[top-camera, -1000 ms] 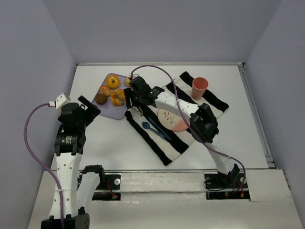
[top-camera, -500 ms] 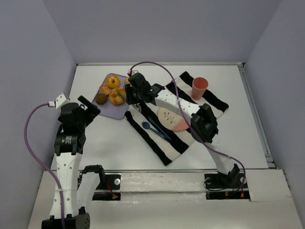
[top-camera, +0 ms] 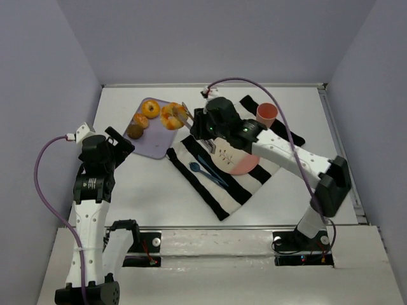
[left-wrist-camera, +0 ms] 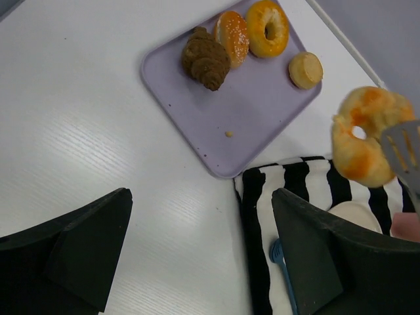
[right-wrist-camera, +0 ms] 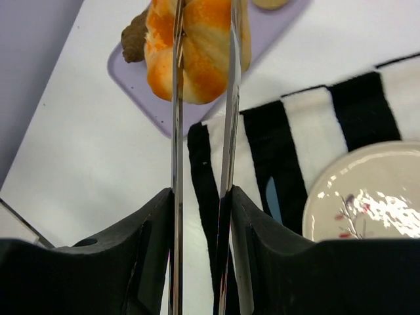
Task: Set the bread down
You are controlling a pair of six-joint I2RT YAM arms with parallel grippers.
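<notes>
Right claw: I see its fingers squeezing a pair of metal tongs, whose tips pinch the bread from both sides.
Bread: orange and ring-shaped, held in the air by the right edge of the purple tray, between the tray and the plate.
Tray: it carries a brown croissant, a doughnut and a small bun.
Left claw: fingers spread wide, above the white table near the tray.
Plate: on the striped cloth, apart from the bread.

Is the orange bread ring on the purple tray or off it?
Off: the tongs in the right gripper pinch the bread ring in the air, clear of the tray.
</notes>
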